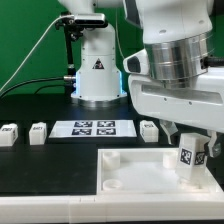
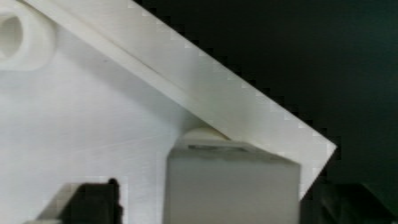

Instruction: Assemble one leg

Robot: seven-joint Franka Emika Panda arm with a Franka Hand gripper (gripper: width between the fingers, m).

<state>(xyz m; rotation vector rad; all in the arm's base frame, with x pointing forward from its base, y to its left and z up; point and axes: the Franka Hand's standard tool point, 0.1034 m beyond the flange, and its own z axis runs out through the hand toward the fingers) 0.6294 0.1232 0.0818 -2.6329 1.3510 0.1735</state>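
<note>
Black table (image 1: pixel 35 110). Far centre: the arm's white base (image 1: pixel 97 80) stands on it. Mid-table row, from the exterior view's left to its right:
- first leg (image 1: pixel 10 134)
- second leg (image 1: pixel 38 132) near it
- the marker board (image 1: pixel 93 128), flat
- third leg (image 1: pixel 148 129) just beside the board

Near right: large white panel (image 1: pixel 130 185), flat.

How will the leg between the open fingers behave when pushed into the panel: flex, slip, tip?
The leg between the open fingers looks like a solid plastic block, so probably stiff and light. Its smooth faces may slip in the fingers under load. Being square, it shouldn't roll, but could cock against the white panel.
</note>
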